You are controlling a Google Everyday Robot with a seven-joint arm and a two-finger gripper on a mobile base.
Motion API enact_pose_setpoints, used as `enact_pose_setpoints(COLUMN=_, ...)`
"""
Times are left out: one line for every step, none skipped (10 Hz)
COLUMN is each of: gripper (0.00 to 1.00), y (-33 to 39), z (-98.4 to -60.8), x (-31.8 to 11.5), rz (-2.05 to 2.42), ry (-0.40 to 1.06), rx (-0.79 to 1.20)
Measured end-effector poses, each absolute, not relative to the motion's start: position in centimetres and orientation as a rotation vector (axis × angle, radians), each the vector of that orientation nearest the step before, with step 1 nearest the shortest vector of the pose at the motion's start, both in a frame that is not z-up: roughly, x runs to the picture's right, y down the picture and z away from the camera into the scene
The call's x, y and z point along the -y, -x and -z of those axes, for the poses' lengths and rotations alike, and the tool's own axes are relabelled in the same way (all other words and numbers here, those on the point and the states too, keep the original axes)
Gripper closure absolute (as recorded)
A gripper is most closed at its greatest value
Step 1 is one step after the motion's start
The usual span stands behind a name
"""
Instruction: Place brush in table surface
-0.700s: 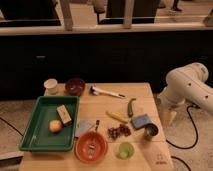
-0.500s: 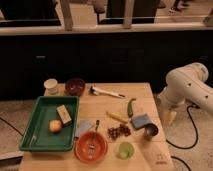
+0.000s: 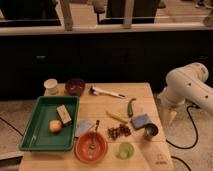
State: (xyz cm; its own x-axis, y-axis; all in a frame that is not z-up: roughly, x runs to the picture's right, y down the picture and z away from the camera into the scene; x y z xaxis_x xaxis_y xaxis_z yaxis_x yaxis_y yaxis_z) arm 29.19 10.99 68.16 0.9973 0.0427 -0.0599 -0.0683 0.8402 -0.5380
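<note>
The brush (image 3: pixel 106 92), slim with a white handle and a small dark head at its left end, lies flat on the tan wooden table surface (image 3: pixel 143 92) near the back edge. My white arm is at the right, off the table's side. My gripper (image 3: pixel 170 118) hangs pointing down beside the table's right edge, well right of and nearer than the brush. It holds nothing that I can see.
A green tray (image 3: pixel 30 136) at the left holds an orange fruit (image 3: pixel 55 126) and a tan block (image 3: pixel 64 114). White cup (image 3: pixel 51 86), dark bowl (image 3: pixel 75 86), green pepper (image 3: pixel 131 107), blue sponge (image 3: pixel 141 121), metal cup (image 3: pixel 150 132), orange bowl with spoon (image 3: pixel 91 146), green cup (image 3: pixel 125 150).
</note>
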Motion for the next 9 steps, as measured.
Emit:
enact_pose_setpoints(gripper=0.2, y=-29.2, z=-68.1, x=-11.0, rz=-0.059, ry=0.57, rx=-0.046)
enact_pose_setpoints(gripper=0.2, y=-29.2, z=-68.1, x=-11.0, rz=-0.059, ry=0.57, rx=-0.046)
enact_pose_setpoints(gripper=0.2, y=-29.2, z=-68.2, x=-11.0, rz=-0.059, ry=0.57, rx=-0.046)
enact_pose_setpoints(gripper=0.2, y=-29.2, z=-68.1, x=-11.0, rz=-0.059, ry=0.57, rx=-0.046)
enact_pose_setpoints(gripper=0.2, y=-29.2, z=-68.1, x=-11.0, rz=-0.059, ry=0.57, rx=-0.046)
enact_pose_setpoints(gripper=0.2, y=-29.2, z=-68.2, x=-11.0, rz=-0.059, ry=0.57, rx=-0.046)
enact_pose_setpoints(gripper=0.2, y=-29.1, z=-68.2, x=-10.9, rz=-0.063, ry=0.568, rx=-0.045)
enact_pose_setpoints(gripper=0.2, y=-28.3, z=-68.4, x=-10.7, rz=-0.072, ry=0.566, rx=-0.033)
enact_pose_setpoints(gripper=0.2, y=-26.5, z=-68.8, x=-10.3, rz=-0.081, ry=0.563, rx=-0.015)
